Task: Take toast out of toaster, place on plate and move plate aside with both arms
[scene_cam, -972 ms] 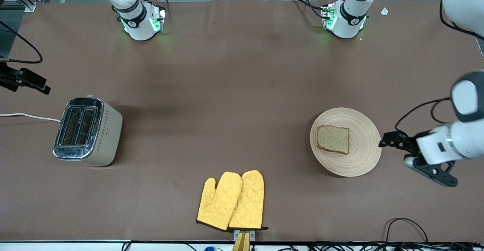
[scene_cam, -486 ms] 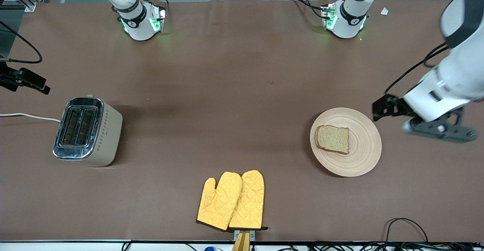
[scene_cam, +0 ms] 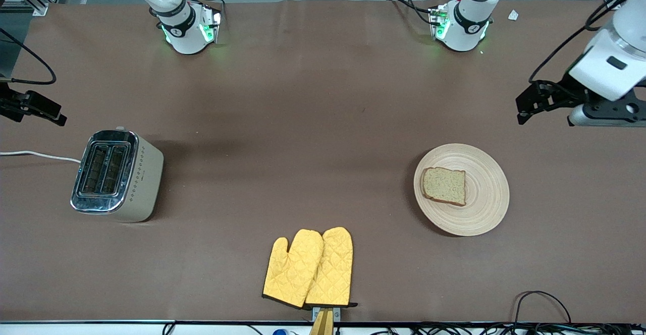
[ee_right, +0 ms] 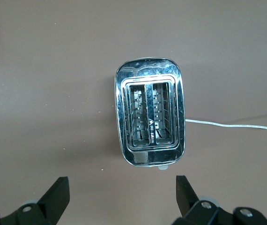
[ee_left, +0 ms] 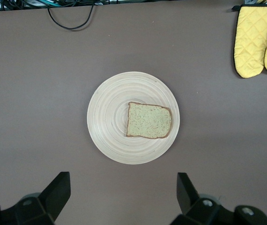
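Nearest the front camera, a pair of yellow oven mitts [scene_cam: 309, 268] lay side by side at the table's [scene_cam: 323, 113] edge, midway between the two ends, with black cables [scene_cam: 542, 302] trailing along that same edge toward the left arm's end. Farther in, the plate [scene_cam: 484, 206] sat flat on the brown table toward the left arm's end, and the toast [scene_cam: 444, 185] rested on it, off-centre, on the side of the plate toward the right arm's end. Nothing touched the plate or the toast, and bare table lay all around them. Toward the right arm's end, level with the plate, stood a toaster [scene_cam: 117, 175] with both slots up, its white cord [scene_cam: 35, 154] running off the table's edge.

Above the table at the left arm's end, the left gripper [scene_cam: 525, 108] hung over bare table, well apart from the plate, its fingers [ee_left: 58, 190] spread wide and holding nothing. The right gripper [scene_cam: 38, 109] hovered at the right arm's end, close by the toaster, and its fingers [ee_right: 58, 192] were likewise spread wide and empty in the right wrist view. Farthest from the front camera stood the two arm bases [scene_cam: 186, 27], and a small white scrap [scene_cam: 513, 15] lay near the left arm's.
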Controlling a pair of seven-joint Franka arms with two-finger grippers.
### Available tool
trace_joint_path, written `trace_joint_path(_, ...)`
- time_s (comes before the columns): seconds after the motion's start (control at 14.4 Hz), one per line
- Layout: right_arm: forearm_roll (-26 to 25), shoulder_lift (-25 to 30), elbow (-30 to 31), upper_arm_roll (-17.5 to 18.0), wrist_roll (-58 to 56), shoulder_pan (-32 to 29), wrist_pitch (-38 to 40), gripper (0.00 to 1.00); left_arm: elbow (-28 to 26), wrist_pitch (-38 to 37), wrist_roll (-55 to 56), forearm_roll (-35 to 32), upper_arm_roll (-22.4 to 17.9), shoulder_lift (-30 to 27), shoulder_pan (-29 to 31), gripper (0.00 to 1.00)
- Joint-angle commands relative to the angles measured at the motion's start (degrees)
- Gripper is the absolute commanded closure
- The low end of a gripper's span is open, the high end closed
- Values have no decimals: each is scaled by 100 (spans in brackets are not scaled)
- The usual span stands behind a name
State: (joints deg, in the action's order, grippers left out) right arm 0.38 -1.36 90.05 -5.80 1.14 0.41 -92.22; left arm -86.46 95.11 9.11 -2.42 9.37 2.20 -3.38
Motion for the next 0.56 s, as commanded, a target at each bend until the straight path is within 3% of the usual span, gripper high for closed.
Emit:
trace_joint_path(0.0, -29, 127, 92, 8, -43, -14, -15, 0, -811, 368, 21, 128, -22, -519, 30, 0)
trace_joint_path(0.28, -3, 127, 92, 8, -34, 3, -15, 0, -461, 255, -85, 32, -49, -353, 22, 0)
trace_joint_path(0.49, 6, 127, 101, 17, -34, 12, -15, 0, -73, -333, -59, 31, -49, -150, 13, 0)
